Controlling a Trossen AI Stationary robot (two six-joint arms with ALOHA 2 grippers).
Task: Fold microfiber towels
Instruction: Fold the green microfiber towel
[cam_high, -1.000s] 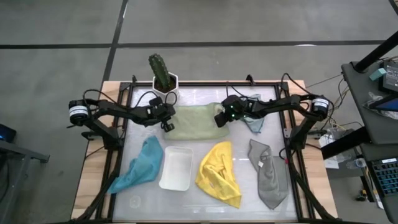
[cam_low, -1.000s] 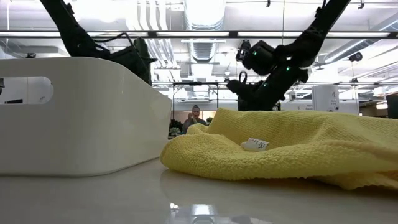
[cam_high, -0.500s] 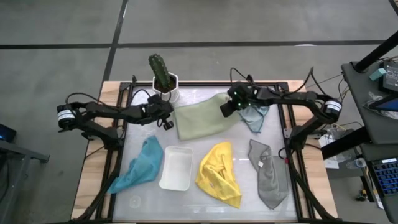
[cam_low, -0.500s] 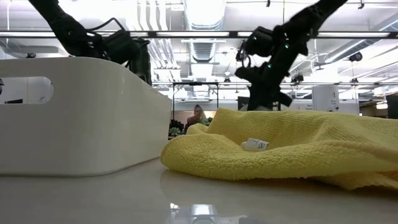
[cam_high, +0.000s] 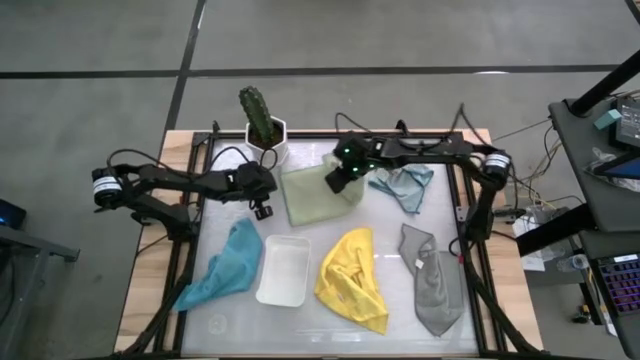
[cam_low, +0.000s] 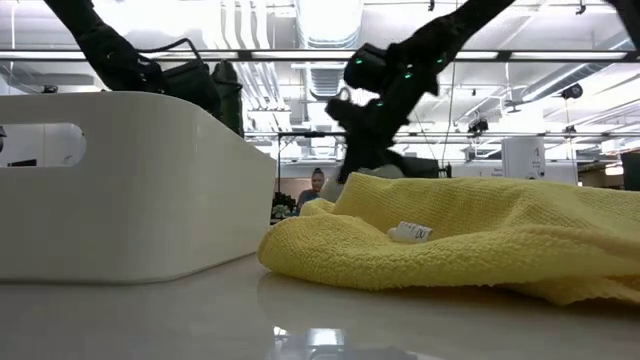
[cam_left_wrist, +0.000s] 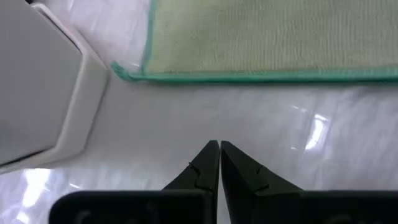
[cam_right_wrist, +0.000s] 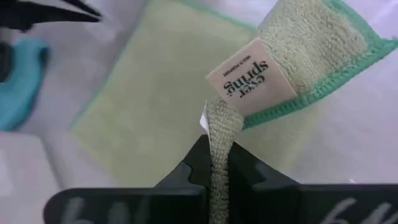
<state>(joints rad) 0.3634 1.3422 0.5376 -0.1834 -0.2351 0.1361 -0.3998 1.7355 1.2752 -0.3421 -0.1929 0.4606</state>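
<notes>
High view: right gripper (cam_high: 340, 178), upper centre, pinches the green towel (cam_high: 318, 197) corner; left gripper (cam_high: 262, 203), clamped empty, sits beside its left edge. Carry the corner across, aligning edges before release.

A white rectangular tray (cam_high: 283, 270) sits empty on the glossy white table (cam_high: 330, 320), toward the near side, left of centre. At the far edge, left of centre, a green cactus (cam_high: 259, 114) stands upright in a white pot (cam_high: 270, 148). Beyond the table, a person (cam_low: 316, 187) appears small in the distance.
</notes>
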